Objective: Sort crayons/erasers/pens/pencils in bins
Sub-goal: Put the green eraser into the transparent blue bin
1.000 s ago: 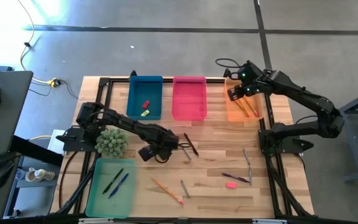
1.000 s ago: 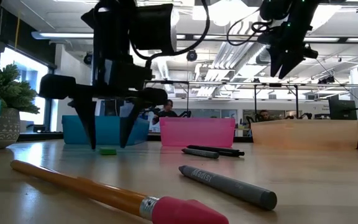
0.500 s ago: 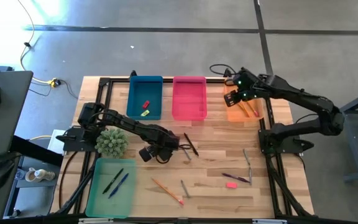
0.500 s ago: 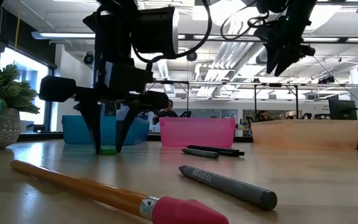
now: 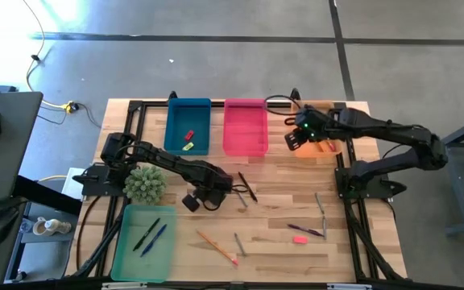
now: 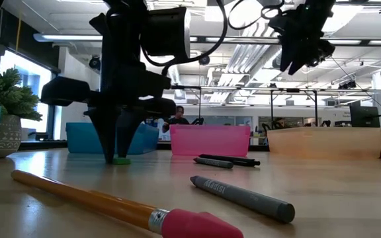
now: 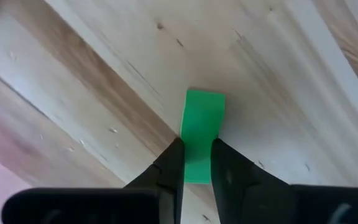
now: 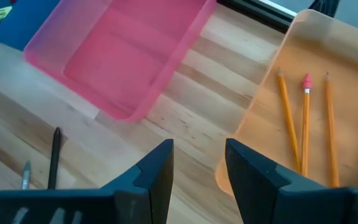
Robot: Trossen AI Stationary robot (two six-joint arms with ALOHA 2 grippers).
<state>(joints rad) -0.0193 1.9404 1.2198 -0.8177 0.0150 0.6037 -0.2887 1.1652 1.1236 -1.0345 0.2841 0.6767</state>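
Left gripper [image 7: 196, 163] pinches a small green rectangular eraser [image 7: 201, 127] on the wooden slatted table [image 5: 280, 205].
The right gripper [image 8: 199, 163], fingers parted and empty, partly hides the shallow orange plastic bin [image 5: 322, 148] from above; three orange pencils [image 8: 305, 127] lie inside.

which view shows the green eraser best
The left wrist view: the green eraser fills the middle of the picture, pinched at one end between the left tool fingers. The low view shows only a green sliver at the fingertips. In the high view the arm hides it; the right wrist view misses it.
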